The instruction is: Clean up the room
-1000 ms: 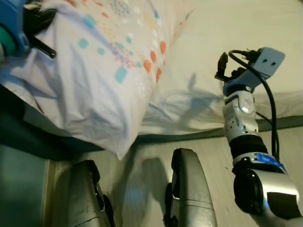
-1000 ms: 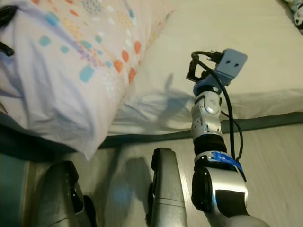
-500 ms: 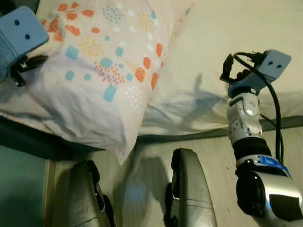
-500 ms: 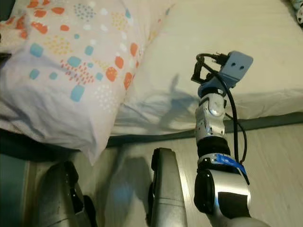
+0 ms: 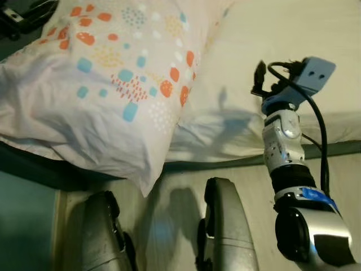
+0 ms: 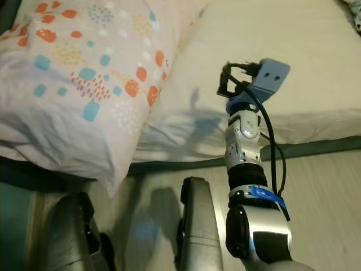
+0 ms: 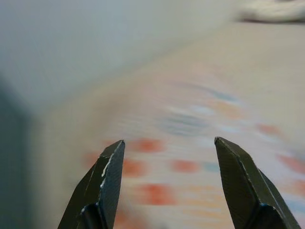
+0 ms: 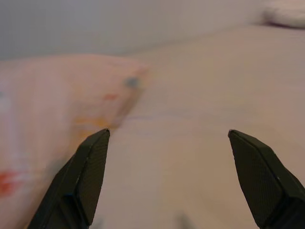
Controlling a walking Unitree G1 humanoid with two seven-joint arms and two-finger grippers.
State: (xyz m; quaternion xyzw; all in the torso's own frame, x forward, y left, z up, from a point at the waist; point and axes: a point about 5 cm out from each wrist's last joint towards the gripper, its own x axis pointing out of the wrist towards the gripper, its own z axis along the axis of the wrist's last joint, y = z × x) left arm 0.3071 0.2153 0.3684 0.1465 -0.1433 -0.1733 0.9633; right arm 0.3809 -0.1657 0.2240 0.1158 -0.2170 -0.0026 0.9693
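The spotted pillow (image 5: 107, 96) is lying at the bed (image 6: 293, 51) edge with one corner hanging past it over the floor (image 6: 321, 180), while the right gripper (image 8: 167, 179) and left gripper (image 7: 167, 183) are hovering nearby, jaws spread wide, gripping nothing.

The right arm (image 5: 287, 169) reaches up at center right, its right gripper (image 8: 167, 176) spread wide; the left gripper (image 7: 167, 186) likewise gapes empty.

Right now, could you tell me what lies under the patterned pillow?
The pillow rests on the bed's pale sheet, its corner overhanging the dark bed edge above the floor. Whatever lies beneath it is covered.
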